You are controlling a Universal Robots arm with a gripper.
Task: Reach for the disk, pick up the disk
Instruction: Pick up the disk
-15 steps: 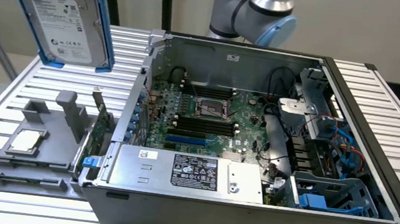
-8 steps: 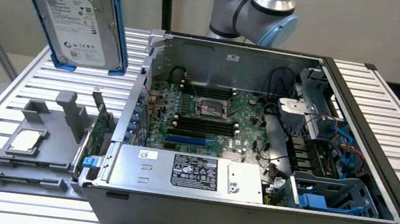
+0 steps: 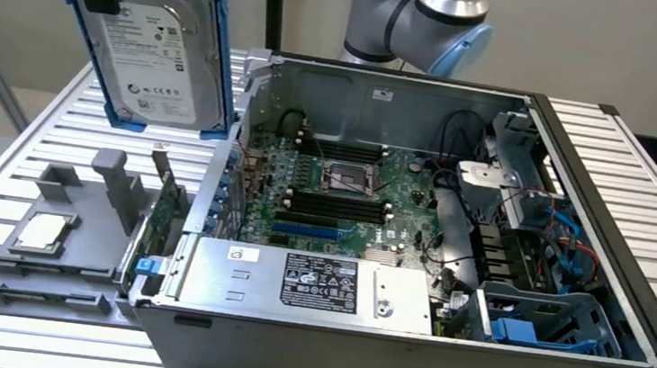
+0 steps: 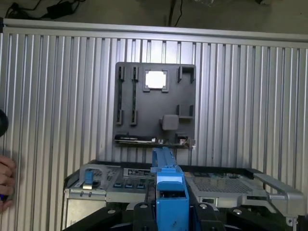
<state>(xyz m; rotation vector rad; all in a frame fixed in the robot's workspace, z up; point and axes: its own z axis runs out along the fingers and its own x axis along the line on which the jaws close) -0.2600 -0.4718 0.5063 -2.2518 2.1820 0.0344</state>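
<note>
Gripper pinching disk at blue frame edge. Disk hanging upright, raised above case, at exterior view's left. Likely risk: narrow hold slipping, disk dropping against case wall.

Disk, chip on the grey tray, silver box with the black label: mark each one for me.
disk (image 3: 158, 48), exterior view, on its white printed label.
chip (image 3: 41, 230), exterior view, middle of its silver top.
silver box (image 3: 319, 283), exterior view, on its black label.
</note>
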